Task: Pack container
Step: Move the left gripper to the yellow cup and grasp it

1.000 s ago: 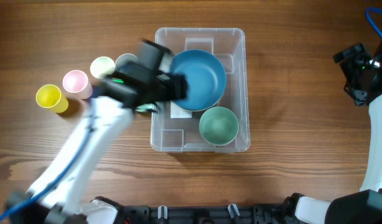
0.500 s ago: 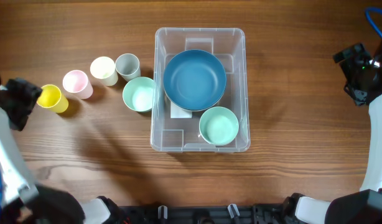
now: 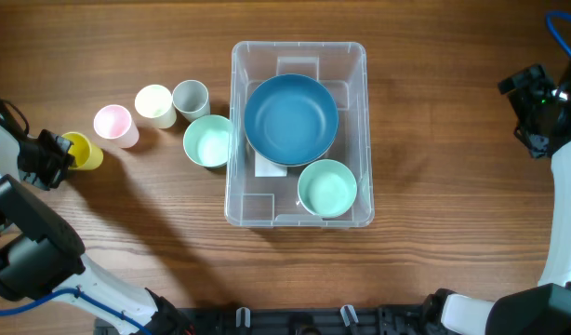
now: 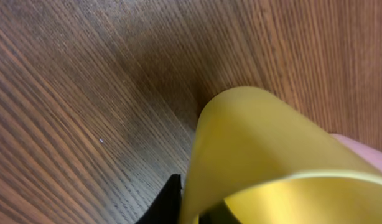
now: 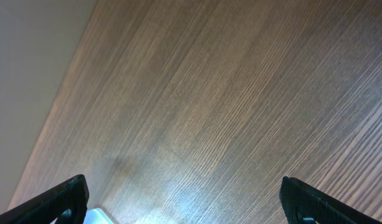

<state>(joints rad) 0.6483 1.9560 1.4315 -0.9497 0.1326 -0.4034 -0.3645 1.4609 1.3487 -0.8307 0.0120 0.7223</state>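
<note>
The clear container [image 3: 298, 51] stands mid-table and holds a large blue bowl [image 3: 290, 116] and a mint bowl [image 3: 327, 189]. At the far left, my left gripper [image 3: 55, 154] is shut on the rim of a yellow cup [image 3: 84, 149]. In the left wrist view the yellow cup [image 4: 265, 155] fills the lower right, its wall pinched beside one black finger [image 4: 171, 200]. My right gripper [image 3: 532, 110] hangs open at the far right, away from everything. The right wrist view shows only bare wood between the right gripper's [image 5: 191, 205] spread fingers.
Left of the container stand a second mint bowl [image 3: 209, 141], a grey cup [image 3: 190, 97], a cream cup [image 3: 154, 104] and a pink cup [image 3: 112, 124]. The pink cup [image 4: 365, 149] shows just behind the yellow one. The table edge [image 5: 48, 106] runs along the right wrist view's left side.
My left arm swung from over the container's left side out to the far left and shut on the yellow cup's rim. The right arm has not moved.
</note>
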